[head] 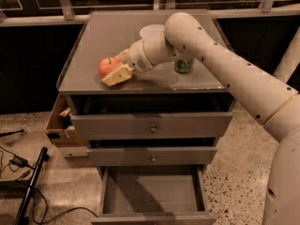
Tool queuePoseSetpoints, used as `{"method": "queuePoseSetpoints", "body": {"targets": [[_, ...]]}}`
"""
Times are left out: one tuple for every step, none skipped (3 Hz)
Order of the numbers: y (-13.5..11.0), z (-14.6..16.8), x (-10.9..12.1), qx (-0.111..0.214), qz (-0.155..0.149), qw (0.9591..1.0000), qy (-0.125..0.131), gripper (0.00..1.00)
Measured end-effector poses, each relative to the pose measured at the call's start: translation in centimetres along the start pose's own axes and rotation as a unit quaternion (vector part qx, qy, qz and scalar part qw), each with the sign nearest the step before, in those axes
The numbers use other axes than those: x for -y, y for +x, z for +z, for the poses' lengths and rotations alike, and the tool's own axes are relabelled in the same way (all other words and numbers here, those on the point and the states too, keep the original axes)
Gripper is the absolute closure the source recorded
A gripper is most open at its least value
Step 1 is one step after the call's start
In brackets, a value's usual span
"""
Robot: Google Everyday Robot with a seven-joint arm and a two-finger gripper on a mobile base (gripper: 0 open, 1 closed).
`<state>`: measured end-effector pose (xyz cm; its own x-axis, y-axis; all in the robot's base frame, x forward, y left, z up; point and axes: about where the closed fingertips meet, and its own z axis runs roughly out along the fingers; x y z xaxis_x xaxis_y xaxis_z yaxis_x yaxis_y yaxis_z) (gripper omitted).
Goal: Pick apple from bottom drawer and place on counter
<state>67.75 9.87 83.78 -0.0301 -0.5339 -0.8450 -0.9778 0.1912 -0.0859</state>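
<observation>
The red apple (107, 66) with yellowish patches is at the left front part of the counter (112, 34), right at its surface. My gripper (115, 67) reaches in from the right and is shut on the apple, one tan finger (117, 75) in front of it and one behind. The bottom drawer (152, 194) is pulled open below, with a bare grey floor.
A green can (183, 64) stands on the counter behind my white arm (211, 69), next to a pale round lid (152, 31). Two upper drawers (152, 125) with round knobs are slightly open. A wooden box (58, 125) is at the cabinet's left; cables (18, 191) lie on the floor.
</observation>
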Motion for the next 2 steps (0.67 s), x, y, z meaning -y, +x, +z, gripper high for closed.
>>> {"method": "queuePoseSetpoints", "body": {"targets": [[0.46, 0.12, 0.62, -0.002, 0.014, 0.9999, 0.002, 1.0], [0.26, -0.01, 0.7, -0.002, 0.016, 0.9999, 0.001, 1.0]]}}
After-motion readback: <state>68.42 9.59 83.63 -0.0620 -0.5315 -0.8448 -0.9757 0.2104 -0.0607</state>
